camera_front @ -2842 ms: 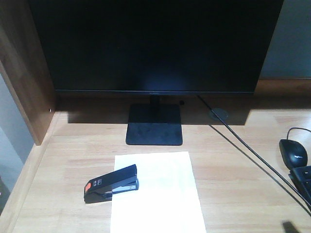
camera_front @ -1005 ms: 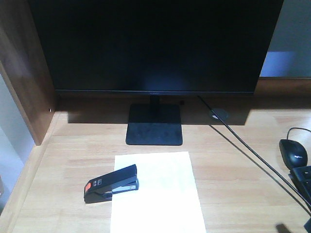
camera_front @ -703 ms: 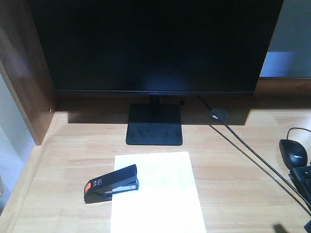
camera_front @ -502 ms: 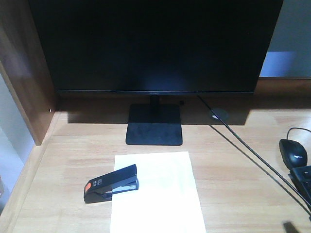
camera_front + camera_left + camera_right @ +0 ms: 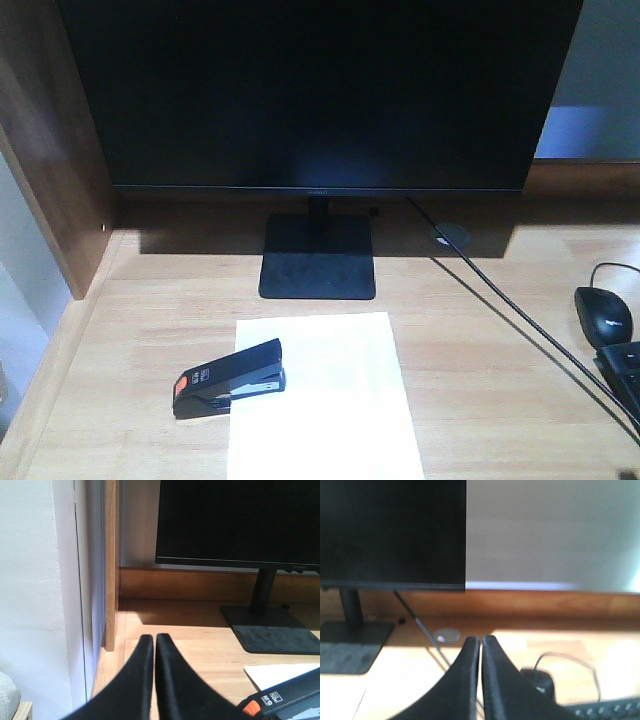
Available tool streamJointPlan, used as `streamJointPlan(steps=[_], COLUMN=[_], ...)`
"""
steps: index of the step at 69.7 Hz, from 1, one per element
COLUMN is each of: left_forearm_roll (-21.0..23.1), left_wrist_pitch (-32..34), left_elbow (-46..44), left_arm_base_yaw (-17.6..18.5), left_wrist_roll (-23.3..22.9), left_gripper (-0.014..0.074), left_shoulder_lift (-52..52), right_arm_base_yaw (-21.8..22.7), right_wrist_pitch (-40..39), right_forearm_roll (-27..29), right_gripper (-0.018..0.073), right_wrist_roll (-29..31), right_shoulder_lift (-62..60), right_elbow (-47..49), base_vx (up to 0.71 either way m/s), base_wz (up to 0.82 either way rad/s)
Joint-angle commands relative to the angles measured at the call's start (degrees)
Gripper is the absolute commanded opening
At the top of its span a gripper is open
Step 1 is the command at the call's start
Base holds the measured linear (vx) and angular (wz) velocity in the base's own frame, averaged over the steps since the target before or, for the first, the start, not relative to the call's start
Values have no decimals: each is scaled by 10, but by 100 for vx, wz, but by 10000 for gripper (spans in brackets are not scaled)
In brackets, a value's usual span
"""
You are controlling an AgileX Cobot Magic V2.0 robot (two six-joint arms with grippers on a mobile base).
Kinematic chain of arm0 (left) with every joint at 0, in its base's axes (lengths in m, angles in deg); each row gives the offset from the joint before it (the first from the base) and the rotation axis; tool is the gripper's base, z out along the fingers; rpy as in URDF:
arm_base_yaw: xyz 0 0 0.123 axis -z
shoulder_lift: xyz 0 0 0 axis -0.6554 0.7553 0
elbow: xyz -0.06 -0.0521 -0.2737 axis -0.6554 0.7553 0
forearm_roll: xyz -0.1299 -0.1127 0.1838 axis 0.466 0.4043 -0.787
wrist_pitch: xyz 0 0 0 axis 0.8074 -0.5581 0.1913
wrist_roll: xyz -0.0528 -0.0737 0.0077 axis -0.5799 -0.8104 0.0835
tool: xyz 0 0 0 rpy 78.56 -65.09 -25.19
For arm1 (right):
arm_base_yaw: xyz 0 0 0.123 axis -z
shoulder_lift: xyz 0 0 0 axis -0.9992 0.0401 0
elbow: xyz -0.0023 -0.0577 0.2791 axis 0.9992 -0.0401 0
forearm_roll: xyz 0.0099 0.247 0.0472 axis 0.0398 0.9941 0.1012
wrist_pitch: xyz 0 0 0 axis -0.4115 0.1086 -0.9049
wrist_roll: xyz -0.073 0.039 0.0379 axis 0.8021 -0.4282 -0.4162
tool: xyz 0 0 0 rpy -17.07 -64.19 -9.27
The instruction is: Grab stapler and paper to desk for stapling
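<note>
one stapler (image 5: 229, 378) on the bench (image 5: 480, 330), in front of the monitor (image 5: 318, 95) and a little left of its stand (image 5: 318, 256), lying slanted with the orange-red patch at the end away from the monitor. jaw end over the left edge of the one sheet of paper (image 5: 325, 395), patch end off the sheet on bare wood. paper flat, straight in front of the stand, near edge cut off by the bottom of the front view. one round grommet (image 5: 450, 236) just right of the stand, under the monitor's lower right corner, with one dark cable and its shadow running from there toward the near right. one black mouse (image 5: 603, 315) well right of the monitor, one keyboard corner (image 5: 625, 372) just in front of it. one wooden side panel (image 5: 50, 150) left of the monitor.

two pincers, only the right one's tips just visible at the bottom right corner of the front view. left pincer (image 5: 153, 640) clenched, fingers pressed together with nothing between, hovering left of the monitor's stand, the stapler's patch end showing low on its right. right pincer (image 5: 481, 642) likewise clenched and bare, pointed at the wall to the right of the monitor, grommet just ahead of its tips, mouse low on its right.
</note>
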Motion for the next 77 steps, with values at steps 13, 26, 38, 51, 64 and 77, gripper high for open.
streamJointPlan(steps=[13, 26, 38, 51, 64, 77], left_forearm_roll=[3, 3, 3, 3, 3, 3], left_wrist_pitch=[39, 39, 39, 39, 39, 39], left_elbow=[6, 6, 6, 6, 6, 6], left_arm_base_yaw=[-1, -1, -1, -1, -1, -1], left_wrist_roll=[-1, -1, -1, -1, -1, -1], left_gripper=[-6, -6, -6, -6, -6, -6], left_shoulder_lift=[-9, -9, -9, -9, -9, -9], right_arm_base_yaw=[4, 3, 3, 3, 3, 3], right_wrist_pitch=[-71, -63, -64, -63, -63, -63], right_forearm_roll=[3, 1, 2, 4, 4, 4], right_gripper=[-6, -6, -6, -6, -6, -6], right_wrist_roll=[9, 18, 18, 18, 18, 18], right_shoulder_lift=[-58, -69, -69, -69, -69, -69], right_elbow=[-76, -77, -77, -77, -77, -77], base_vx=[0, 0, 0, 0, 0, 0], base_wz=[0, 0, 0, 0, 0, 0])
